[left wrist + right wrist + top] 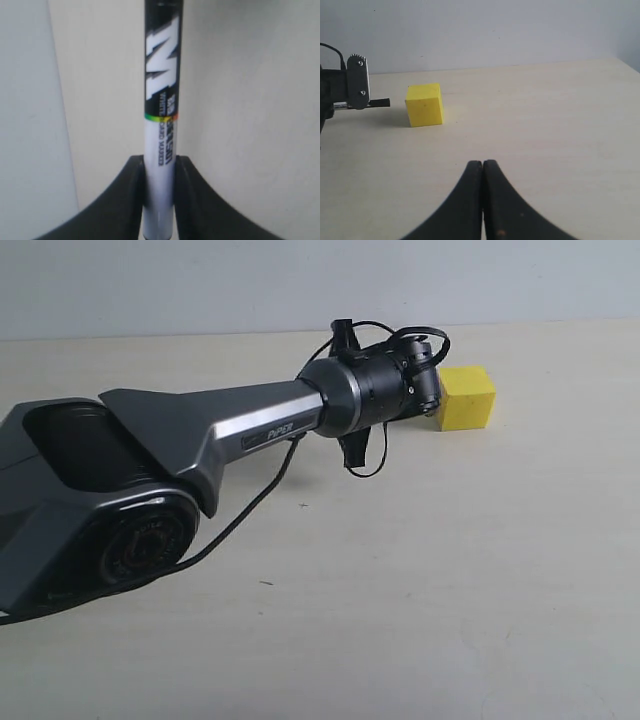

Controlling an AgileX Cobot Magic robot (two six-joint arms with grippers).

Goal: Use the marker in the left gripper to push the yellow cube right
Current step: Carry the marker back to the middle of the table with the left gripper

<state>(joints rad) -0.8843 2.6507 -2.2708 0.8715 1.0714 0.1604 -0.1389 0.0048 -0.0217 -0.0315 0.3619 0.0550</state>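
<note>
The yellow cube (pixel 467 397) sits on the beige table, and shows again in the right wrist view (pixel 424 105). My left gripper (pixel 425 382) hangs just left of it on the grey "PiPER" arm (pixel 250 425). It is shut on the marker (pixel 161 100), whose white barrel is pinched between the black fingers (pixel 130 200). From the right wrist view, the marker's black end (pixel 379 103) pokes out of the left gripper (pixel 357 82) toward the cube, with a small gap between them. My right gripper (pixel 482 166) is shut and empty, hovering nearer than the cube.
A pale wall (pixel 300 280) rises behind the table's far edge. Loose black cables (pixel 365 455) dangle under the left wrist. Bare tabletop (pixel 520 540) spreads to the right of the cube and in front of it.
</note>
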